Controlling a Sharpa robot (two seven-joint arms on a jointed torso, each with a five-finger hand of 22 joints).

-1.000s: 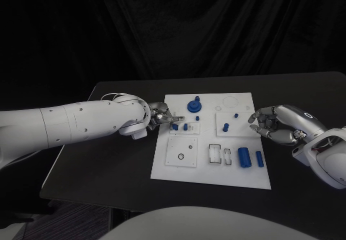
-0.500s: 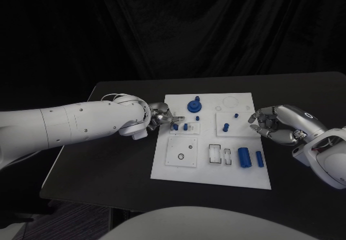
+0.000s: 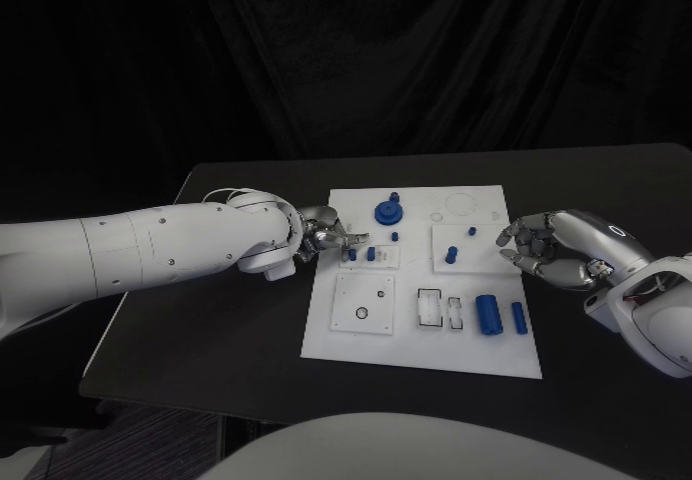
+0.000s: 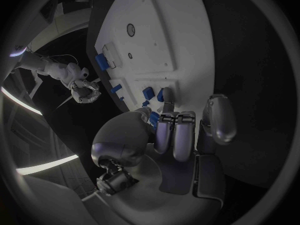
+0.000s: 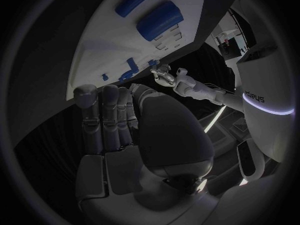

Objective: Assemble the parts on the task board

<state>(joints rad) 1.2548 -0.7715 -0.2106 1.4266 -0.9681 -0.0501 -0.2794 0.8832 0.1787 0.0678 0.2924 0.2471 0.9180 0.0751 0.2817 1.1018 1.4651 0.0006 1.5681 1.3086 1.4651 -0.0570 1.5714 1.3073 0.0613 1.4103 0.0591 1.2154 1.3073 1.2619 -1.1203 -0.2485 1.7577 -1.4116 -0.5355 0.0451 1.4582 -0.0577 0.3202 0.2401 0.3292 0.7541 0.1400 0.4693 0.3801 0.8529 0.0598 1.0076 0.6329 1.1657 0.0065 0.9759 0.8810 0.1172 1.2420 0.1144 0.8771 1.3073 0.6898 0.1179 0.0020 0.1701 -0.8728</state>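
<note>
Left hand sits at the left edge of the task board, fingertips over the small blue pegs in the board's upper-left block. Can't tell from the head view whether it pinches one, though its arm covers only the back of the hand. In the left wrist view the fingers curl down toward the pegs and a bit of blue shows just under the thumb, but contact is hidden, so grip state unclear. Right hand hovers off the board's right edge, fingers curled inward, nothing visible in them; the right wrist view shows the fingers folded together with the palm blocking whatever is beneath. On the board: blue round knob near the top, a blue peg in the right-hand square plate, two blue cylinders lying side by side at the lower right, also seen in the right wrist view. Lower-left square plate has a ring mark and small holes, too small to read further. Board lies on a black table, with a dark curtain behind; the table's far corners fade into it.
</note>
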